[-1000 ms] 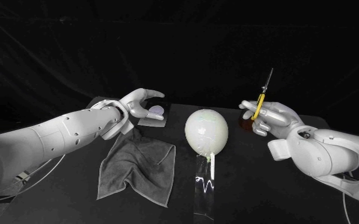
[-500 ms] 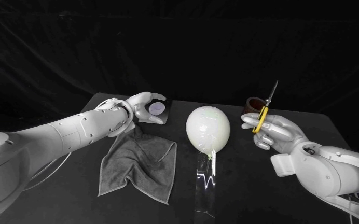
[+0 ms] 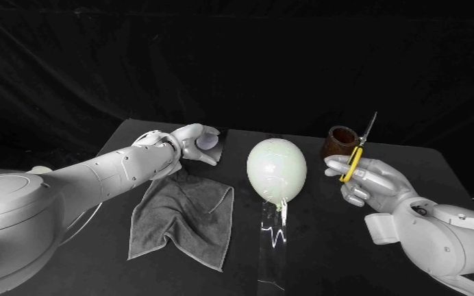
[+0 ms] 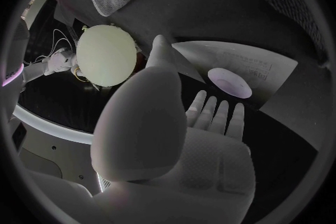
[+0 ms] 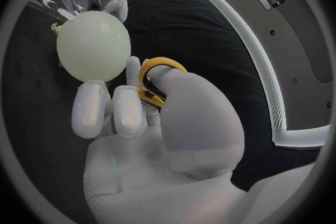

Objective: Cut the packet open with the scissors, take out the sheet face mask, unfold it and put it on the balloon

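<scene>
A pale balloon [image 3: 275,169] stands upright at the table's middle, also seen as the balloon [image 4: 106,55] and the balloon [image 5: 92,47]. The white packet [image 3: 208,144] with a lilac circle lies flat at the back left. My left hand [image 3: 190,141] reaches over its near edge, fingers apart and holding nothing; from the wrist, the packet [image 4: 241,65] lies just past the fingertips [image 4: 210,112] of the left hand [image 4: 175,129]. My right hand [image 3: 372,181] holds the yellow-handled scissors [image 3: 353,156] right of the balloon, blades pointing up. The thumb of the right hand [image 5: 157,129] passes through the scissors' handle loop [image 5: 155,70].
A grey cloth [image 3: 183,215] lies crumpled at the front left, under my left forearm. A brown cup [image 3: 339,141] stands behind the right hand. A clear strip [image 3: 270,241] runs from the balloon's base toward the front edge.
My right hand has come down and to the right with the scissors, uncovering the brown cup. My left hand has settled lower over the packet.
</scene>
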You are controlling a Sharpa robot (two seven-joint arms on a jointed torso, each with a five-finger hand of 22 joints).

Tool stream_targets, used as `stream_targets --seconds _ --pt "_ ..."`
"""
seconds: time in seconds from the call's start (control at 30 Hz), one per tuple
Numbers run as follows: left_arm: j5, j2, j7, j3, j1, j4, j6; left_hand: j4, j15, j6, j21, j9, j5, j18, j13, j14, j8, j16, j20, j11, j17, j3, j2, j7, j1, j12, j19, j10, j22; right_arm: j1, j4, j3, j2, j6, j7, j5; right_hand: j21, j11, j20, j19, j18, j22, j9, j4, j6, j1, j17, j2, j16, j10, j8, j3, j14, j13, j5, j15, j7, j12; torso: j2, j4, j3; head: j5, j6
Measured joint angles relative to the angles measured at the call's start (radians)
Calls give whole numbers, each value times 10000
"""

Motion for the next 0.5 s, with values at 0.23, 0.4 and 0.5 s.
stream_targets --seconds 0.23,0.4,0.5 --pt "-3 70 -15 19 -1 -199 19 0 -178 -604 -117 -150 0 0 -66 -657 -66 -57 -25 -300 -190 -118 1 -140 0 -49 -248 -723 -49 -5 96 -2 -67 -80 3 -41 0 0 0 0 -3 -5 -3 -29 30 -26 1 25 0 0 0 24 -1 -12 0 1 -31 -17 108 -2 -23 28 30" --pt "-107 102 -109 29 0 -229 116 -13 -316 -1675 -232 -584 0 1 -179 -1576 -225 -172 -91 -879 -507 -714 -92 -817 9 -165 -488 -1967 -98 -6 128 -2 -95 -131 0 -87 0 0 0 -1 -7 -4 -4 -40 30 -25 0 25 0 1 0 13 -1 -21 0 2 -30 -37 159 -2 -36 29 37" --pt "-219 118 -188 46 17 -230 168 28 -400 -2298 -235 -886 0 -1 -230 -1920 -260 -205 -127 -1118 -651 -807 -105 -979 -55 -198 -524 -2511 -111 -6 137 -2 -114 -164 -7 -117 0 1 0 -1 -9 -2 4 -40 30 -25 -24 25 0 0 0 13 -1 -21 0 2 -31 -38 179 -3 -47 22 44"
